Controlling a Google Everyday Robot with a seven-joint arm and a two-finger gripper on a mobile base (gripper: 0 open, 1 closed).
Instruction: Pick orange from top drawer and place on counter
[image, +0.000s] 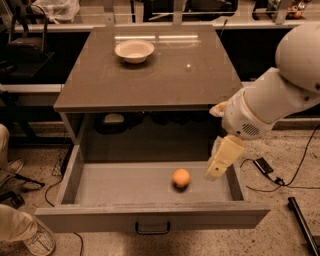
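Note:
The orange (181, 178) lies on the grey floor of the open top drawer (120, 185), right of the middle. The gripper (218, 164) hangs from the white arm (280, 90) and reaches down into the drawer's right side, a short way right of the orange and apart from it. The counter (170, 75) lies above and behind the drawer.
A shallow white bowl (134, 50) stands at the back left of the counter. The drawer has a dark front handle (152, 229). Cables (280, 177) and a dark rod (302, 225) lie on the floor at the right. A person's shoe (37, 240) is at the lower left.

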